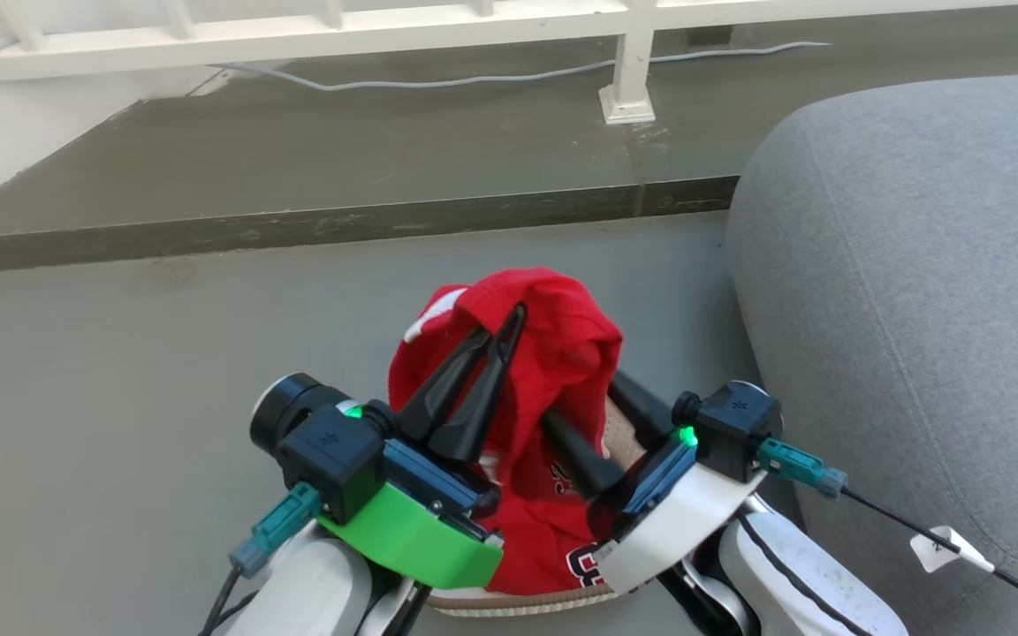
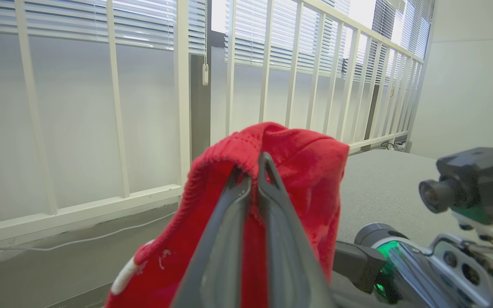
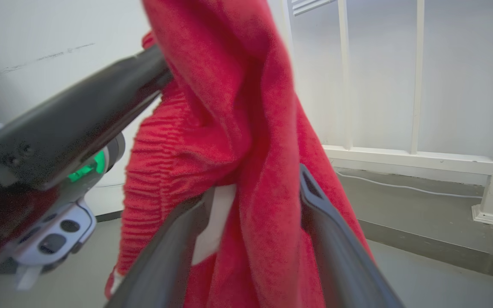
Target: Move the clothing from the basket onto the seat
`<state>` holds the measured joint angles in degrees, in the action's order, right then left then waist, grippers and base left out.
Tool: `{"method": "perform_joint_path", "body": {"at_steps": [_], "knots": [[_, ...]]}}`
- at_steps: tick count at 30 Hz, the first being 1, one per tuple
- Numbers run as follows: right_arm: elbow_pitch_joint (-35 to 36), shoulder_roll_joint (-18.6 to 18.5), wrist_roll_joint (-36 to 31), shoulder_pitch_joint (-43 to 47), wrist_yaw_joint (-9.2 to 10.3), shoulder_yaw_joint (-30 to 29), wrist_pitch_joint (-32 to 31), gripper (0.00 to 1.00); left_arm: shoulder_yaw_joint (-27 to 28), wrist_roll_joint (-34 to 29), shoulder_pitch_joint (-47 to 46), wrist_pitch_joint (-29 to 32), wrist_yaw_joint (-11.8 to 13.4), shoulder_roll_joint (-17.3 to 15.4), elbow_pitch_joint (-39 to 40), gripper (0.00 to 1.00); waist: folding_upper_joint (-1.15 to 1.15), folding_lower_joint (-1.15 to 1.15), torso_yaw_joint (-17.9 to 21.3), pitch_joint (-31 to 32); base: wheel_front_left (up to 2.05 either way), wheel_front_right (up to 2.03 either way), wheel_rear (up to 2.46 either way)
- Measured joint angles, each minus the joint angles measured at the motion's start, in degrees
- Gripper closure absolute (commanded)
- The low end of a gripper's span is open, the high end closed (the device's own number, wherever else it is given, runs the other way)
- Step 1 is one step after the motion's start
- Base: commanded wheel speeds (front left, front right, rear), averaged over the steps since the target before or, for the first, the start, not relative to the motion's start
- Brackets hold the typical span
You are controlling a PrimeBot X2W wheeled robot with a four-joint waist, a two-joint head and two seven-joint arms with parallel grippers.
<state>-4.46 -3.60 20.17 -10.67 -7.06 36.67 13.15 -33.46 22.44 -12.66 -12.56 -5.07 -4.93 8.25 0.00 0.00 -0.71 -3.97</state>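
Half done at best: left gripper (image 1: pixel 505 325) clamped on the clothing (image 1: pixel 562 353), held up over the basket (image 1: pixel 518 605); right gripper (image 1: pixel 587 402) apart, straddling it. Seat (image 1: pixel 915 265), right, not yet reached.

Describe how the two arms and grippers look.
Both have pale forearms and two long dark tapered fingers. The left gripper sits on a bright green collar, the right gripper on a white collar. Each carries a black boxy camera with a green light and a teal connector; a black cable with a white tag runs from the right one.
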Motion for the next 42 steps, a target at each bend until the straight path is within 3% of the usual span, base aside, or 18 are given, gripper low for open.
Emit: {"method": "perform_joint_path", "body": {"at_steps": [11, 12, 14, 15, 32, 42], "knots": [[-2.1, 0.0, 1.5, -2.2, 0.0, 1.1, 0.0, 1.0, -0.3, 0.0, 0.0, 0.5, 0.0, 0.1, 0.0, 1.0, 0.0, 0.0, -1.0, -0.2, 0.0, 0.0, 0.0], [-2.3, 0.0, 1.7, -2.3, 0.0, 1.2, 0.1, 1.0, -0.3, 0.0, 0.0, 0.5, 0.0, 0.1, 0.0, 0.89, 0.0, 0.0, -0.9, -0.2, 0.0, 0.0, 0.0], [-2.6, 0.0, 1.8, -2.6, -0.01, 1.3, 0.3, 1.0, -0.3, 0.0, 0.0, 0.5, 0.0, 0.1, 0.0, 0.46, 0.0, 0.0, -0.8, -0.2, 0.0, 0.0, 0.0], [-2.8, 0.0, 2.1, -2.8, -0.01, 1.3, 0.5, 1.0, -0.3, 0.0, 0.0, 0.5, 0.0, 0.1, 0.0, 0.0, 0.0, 0.0, -0.7, -0.2, 0.0, 0.0, 0.0], [-5.5, -1.5, 3.7, -6.2, 0.13, -6.3, 0.8, 1.0, -1.9, -1.0, 0.0, 3.3, 0.0, -1.9, -1.7, 0.0, 0.0, 0.0, 1.6, -1.3, 0.0, 0.0, 0.0], [-8.3, -2.5, 4.5, -6.8, 2.35, -12.1, 1.2, 1.0, -4.5, -3.1, 0.1, 5.5, -0.6, -4.0, -3.4, 0.0, 0.0, 0.0, 4.5, -2.3, 0.0, 0.0, 0.0]]}}
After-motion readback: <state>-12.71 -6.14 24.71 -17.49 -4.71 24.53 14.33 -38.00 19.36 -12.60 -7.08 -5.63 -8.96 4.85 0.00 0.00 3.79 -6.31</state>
